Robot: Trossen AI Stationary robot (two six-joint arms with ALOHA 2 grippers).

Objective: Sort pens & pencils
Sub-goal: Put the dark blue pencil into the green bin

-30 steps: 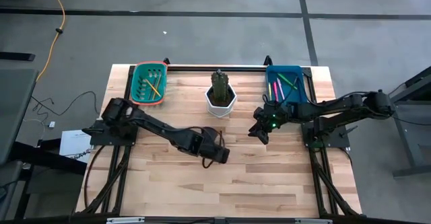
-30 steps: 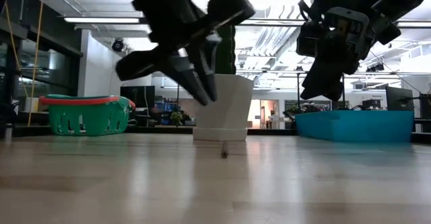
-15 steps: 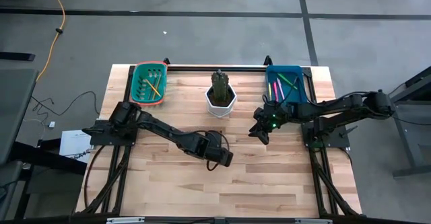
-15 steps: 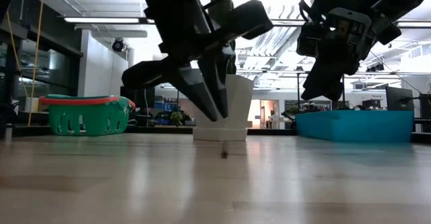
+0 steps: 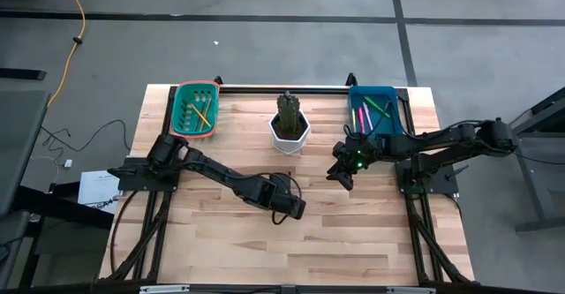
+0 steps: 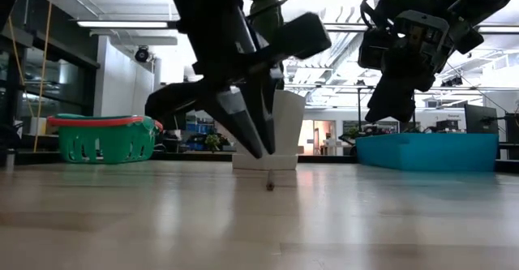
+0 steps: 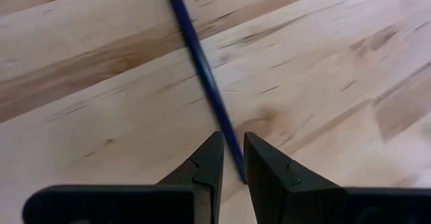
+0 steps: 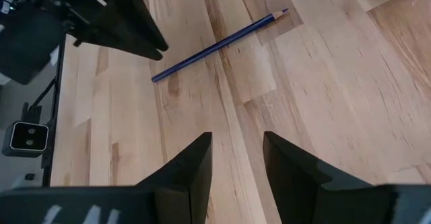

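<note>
A dark blue pencil [image 7: 202,69] lies flat on the wooden table; its sharpened tip [image 8: 285,11] points away from my left gripper. My left gripper [image 7: 232,140] hangs just above the pencil's blunt end [image 8: 156,78], narrowly open, one finger on either side of the stick without touching it. In the low view its fingertips [image 6: 261,152] stand clear of the table top. My right gripper [image 8: 236,140] is open and waits in the air near the blue bin [image 5: 375,109], which holds the pink and green pens [image 5: 360,116]. Orange and yellow pencils [image 5: 199,113] lie in the green basket [image 5: 195,89].
A white pot with a green plant [image 5: 289,126] stands at the table's far middle, between basket and bin. The left arm [image 5: 212,170] stretches across the table's middle. Bare wood [image 5: 353,241] spreads toward the near edge.
My left gripper has moved slightly toward the table's near edge and come down over the blue pencil's blunt end. The pencil has stayed where it lay.
</note>
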